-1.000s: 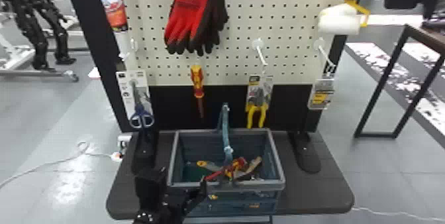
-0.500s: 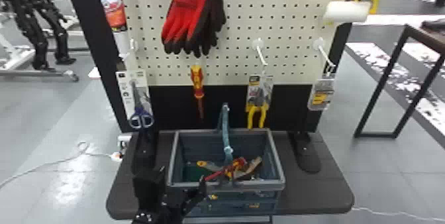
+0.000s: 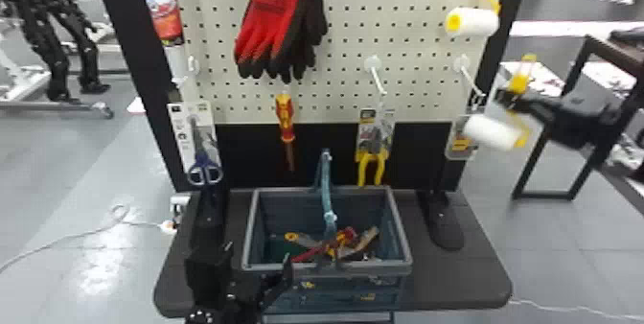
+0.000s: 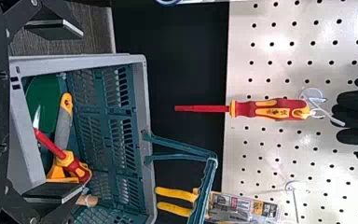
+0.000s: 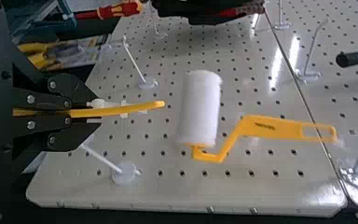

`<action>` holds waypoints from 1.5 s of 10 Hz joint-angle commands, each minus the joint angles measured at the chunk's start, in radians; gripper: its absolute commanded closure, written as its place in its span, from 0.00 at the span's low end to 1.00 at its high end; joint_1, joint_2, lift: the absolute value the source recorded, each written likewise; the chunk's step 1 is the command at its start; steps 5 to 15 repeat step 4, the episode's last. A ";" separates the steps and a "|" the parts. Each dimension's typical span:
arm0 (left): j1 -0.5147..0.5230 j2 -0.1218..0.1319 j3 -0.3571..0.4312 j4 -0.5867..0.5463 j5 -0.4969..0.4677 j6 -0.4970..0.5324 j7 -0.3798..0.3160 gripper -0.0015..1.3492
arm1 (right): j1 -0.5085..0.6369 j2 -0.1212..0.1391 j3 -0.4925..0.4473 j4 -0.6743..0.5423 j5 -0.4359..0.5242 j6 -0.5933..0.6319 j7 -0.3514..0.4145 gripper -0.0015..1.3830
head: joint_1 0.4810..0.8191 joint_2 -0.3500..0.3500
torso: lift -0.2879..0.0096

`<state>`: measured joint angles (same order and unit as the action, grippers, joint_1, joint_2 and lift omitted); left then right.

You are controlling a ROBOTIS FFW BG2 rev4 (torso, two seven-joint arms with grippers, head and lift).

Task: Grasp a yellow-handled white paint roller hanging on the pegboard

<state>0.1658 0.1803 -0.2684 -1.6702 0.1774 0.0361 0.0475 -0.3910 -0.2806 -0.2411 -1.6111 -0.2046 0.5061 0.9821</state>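
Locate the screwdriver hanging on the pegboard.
Head view: the red-and-yellow screwdriver hangs low on the pegboard, below the red-and-black gloves, with packaged yellow-handled pliers on its right.

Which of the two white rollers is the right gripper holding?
The lower roller, beyond the right edge of the pegboard; the right gripper is shut on its yellow handle. The other roller hangs high on the board.

At the right of the head view, open air lies between the pegboard (image 3: 421, 35) and the black table frame (image 3: 599, 107). The right gripper (image 5: 95, 111), clamped on the held roller (image 3: 488, 132), takes up part of that gap. White hooks (image 3: 467, 76) jut from the board below the hanging paint roller (image 3: 472, 22). At lower centre, the basket (image 3: 397, 246) and its upright handle (image 3: 326, 189) block the table (image 3: 455, 275).
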 commanded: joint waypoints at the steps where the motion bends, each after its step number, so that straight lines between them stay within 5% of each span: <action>1: -0.005 -0.005 -0.003 0.000 0.010 0.001 0.000 0.11 | 0.100 0.127 0.008 -0.107 0.027 0.012 0.000 0.94 | 0.20 0.50 | 0.63; 4: -0.019 -0.001 -0.015 0.006 0.014 0.002 0.000 0.11 | 0.104 0.182 0.146 0.014 -0.015 -0.009 0.007 0.94 | 0.20 0.50 | 0.63; 15: -0.019 -0.001 -0.015 0.006 0.014 0.002 0.000 0.11 | 0.104 0.182 0.146 0.014 -0.015 -0.009 0.007 0.94 | 0.20 0.50 | 0.63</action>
